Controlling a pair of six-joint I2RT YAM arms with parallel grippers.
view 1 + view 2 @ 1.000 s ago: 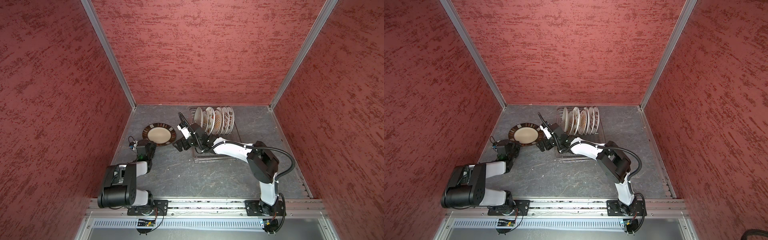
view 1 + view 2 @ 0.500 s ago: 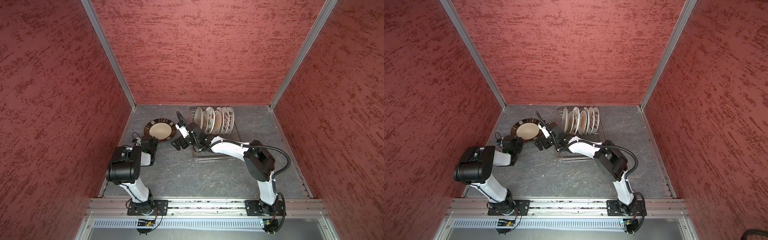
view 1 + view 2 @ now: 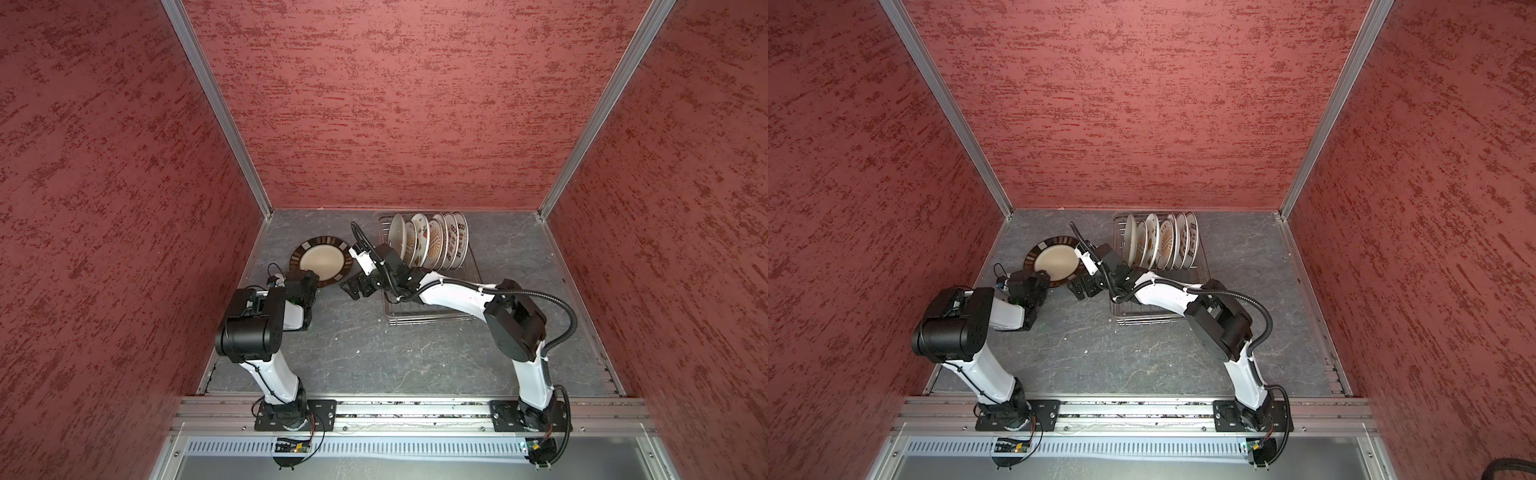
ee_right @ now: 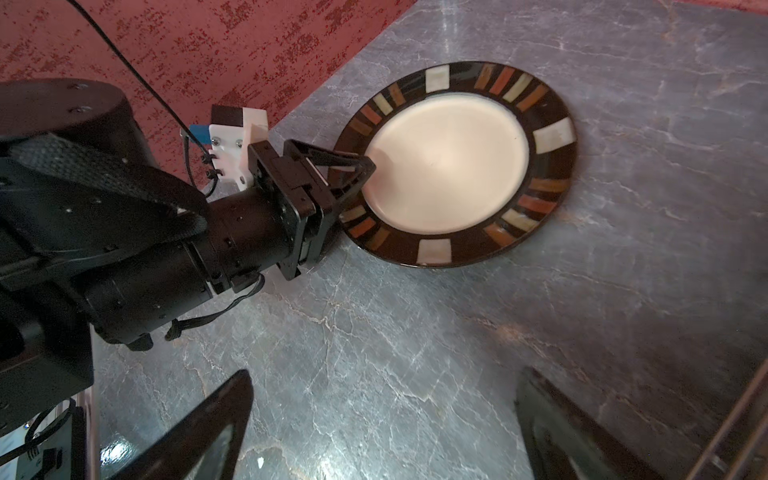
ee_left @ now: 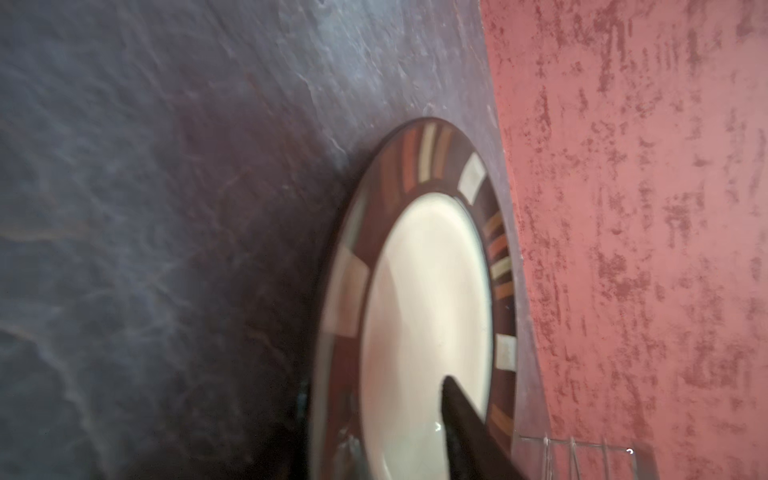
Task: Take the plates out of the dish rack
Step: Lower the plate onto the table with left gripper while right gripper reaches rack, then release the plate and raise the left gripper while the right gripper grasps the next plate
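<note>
Left gripper (image 4: 362,172): jaws astride the rim of the round dark-rimmed cream plate (image 4: 449,162); clamped or loose, cannot tell. Right gripper (image 4: 382,436): jaws wide, empty. Plate flat on grey slate table (image 3: 374,353), beside silver wire dish rack (image 3: 432,318) holding seven upright white plates (image 3: 428,241).

My left wrist view is blurred, and its edge cuts off the dark-rimmed plate (image 5: 424,299). In both top views the racked plates (image 3: 428,241) overlap, hiding most prints.
</note>
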